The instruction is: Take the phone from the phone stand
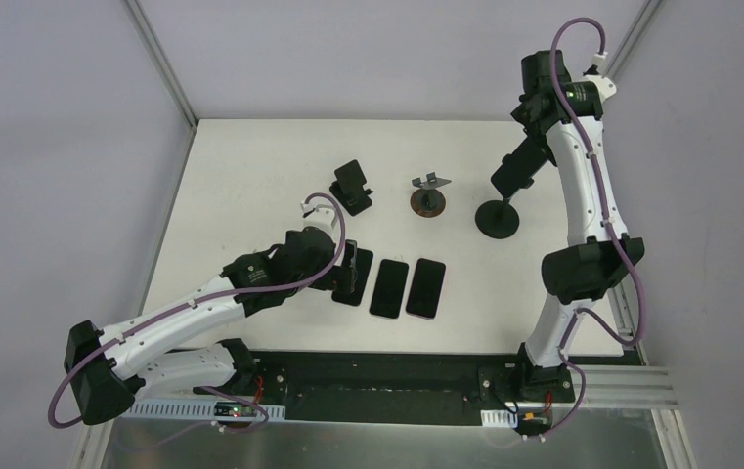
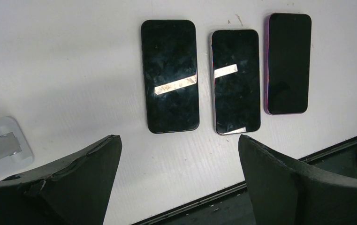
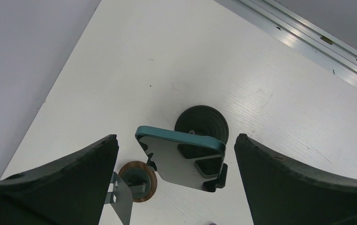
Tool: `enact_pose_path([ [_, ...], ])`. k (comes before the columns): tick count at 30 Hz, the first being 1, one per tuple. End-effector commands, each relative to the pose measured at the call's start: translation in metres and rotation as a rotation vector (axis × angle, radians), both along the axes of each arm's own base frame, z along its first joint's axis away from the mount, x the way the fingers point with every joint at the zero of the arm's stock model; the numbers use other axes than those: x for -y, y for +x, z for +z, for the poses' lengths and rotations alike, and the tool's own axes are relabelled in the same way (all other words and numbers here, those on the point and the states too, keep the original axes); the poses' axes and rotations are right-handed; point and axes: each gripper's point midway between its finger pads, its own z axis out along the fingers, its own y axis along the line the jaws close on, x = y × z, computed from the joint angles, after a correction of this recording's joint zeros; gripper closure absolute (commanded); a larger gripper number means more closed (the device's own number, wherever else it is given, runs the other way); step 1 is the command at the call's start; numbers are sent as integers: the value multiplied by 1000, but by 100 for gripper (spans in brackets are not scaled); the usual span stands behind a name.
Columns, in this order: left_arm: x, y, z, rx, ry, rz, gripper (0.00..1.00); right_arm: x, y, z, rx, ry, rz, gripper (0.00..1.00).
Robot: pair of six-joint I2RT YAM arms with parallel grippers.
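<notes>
Currently our right gripper (image 3: 176,137) hangs wide open, empty, above the teal phone (image 3: 181,159) on its stand (image 3: 202,122); our left gripper (image 2: 178,139) gapes empty over three flat phones (image 2: 235,75).

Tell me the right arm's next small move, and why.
Probably move the right gripper forward along its tilt and close on the teal-edged phone. Its jaws stand open above the phone, one to each side, and the phone sits propped on the round-based stand, not yet lifted.
</notes>
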Motion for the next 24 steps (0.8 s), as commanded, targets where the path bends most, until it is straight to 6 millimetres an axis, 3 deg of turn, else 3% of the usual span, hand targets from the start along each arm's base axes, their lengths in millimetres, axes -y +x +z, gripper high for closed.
enact_pose_path([
  [1, -3, 0, -7, -14, 17, 1, 1, 5, 1, 3, 3, -43, -38, 1],
  [24, -4, -3, -16, -31, 40, -18, 1, 5, 10, -30, -78, -165, -69, 5],
])
